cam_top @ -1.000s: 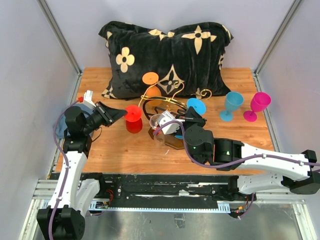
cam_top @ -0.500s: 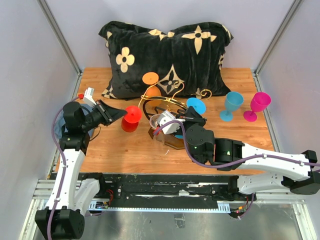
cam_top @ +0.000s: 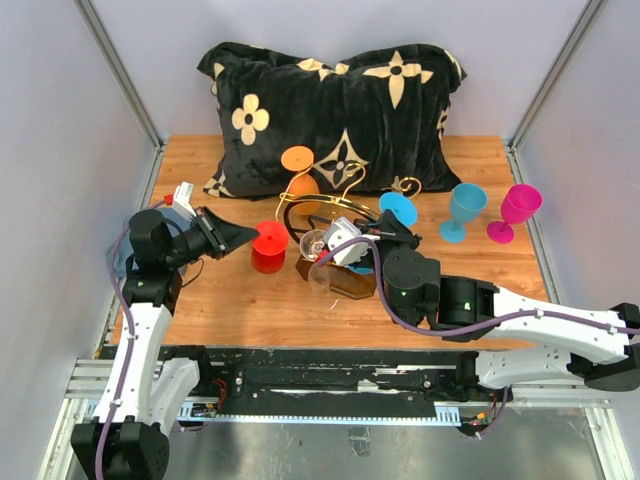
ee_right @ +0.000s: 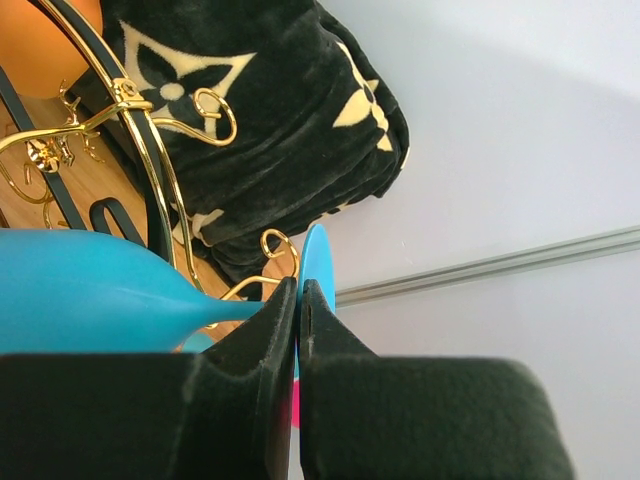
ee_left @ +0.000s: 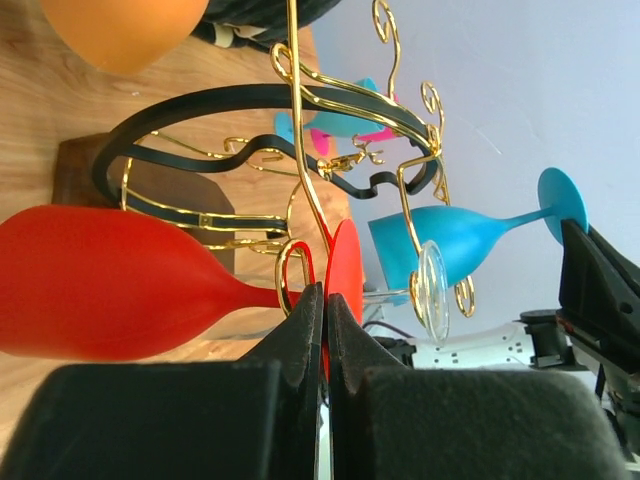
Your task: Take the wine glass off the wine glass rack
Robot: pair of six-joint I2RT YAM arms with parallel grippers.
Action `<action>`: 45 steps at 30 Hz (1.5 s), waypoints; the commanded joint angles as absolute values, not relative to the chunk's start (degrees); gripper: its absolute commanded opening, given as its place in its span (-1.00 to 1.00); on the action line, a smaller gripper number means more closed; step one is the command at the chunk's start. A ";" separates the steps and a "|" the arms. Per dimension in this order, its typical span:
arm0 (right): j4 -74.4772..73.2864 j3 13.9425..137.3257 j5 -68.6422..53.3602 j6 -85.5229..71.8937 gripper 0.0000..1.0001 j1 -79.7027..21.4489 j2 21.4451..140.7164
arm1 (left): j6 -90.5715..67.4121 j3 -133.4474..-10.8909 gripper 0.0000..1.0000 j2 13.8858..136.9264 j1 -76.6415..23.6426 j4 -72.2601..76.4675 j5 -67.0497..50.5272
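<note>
The gold wire wine glass rack with black rails stands on a dark base at mid-table. My left gripper is shut on the foot of a red wine glass. In the left wrist view the gripper pinches the red foot, and the stem passes through a gold loop of the rack. My right gripper is shut on the foot of a blue wine glass. In the right wrist view the gripper pinches the blue foot beside the gold hooks.
An orange glass and a clear glass also hang on the rack. A blue glass and a pink glass stand at the right. A black patterned pillow lies behind the rack.
The left gripper and red glass drifted slightly left, then back right and nearer. The right gripper and blue glass shifted a little to the right; the right arm's wrist moved right too.
</note>
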State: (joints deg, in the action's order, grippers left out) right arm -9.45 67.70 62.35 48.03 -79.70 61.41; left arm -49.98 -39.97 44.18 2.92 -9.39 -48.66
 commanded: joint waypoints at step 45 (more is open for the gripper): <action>-12.52 80.01 59.11 30.62 -0.99 -62.31 57.31 | -27.92 -63.42 -0.99 60.25 6.10 -25.45 -9.15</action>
State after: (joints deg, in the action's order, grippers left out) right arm -2.63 74.15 59.40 47.70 -68.95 62.78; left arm -37.54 -57.47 55.96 5.89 -15.29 -18.87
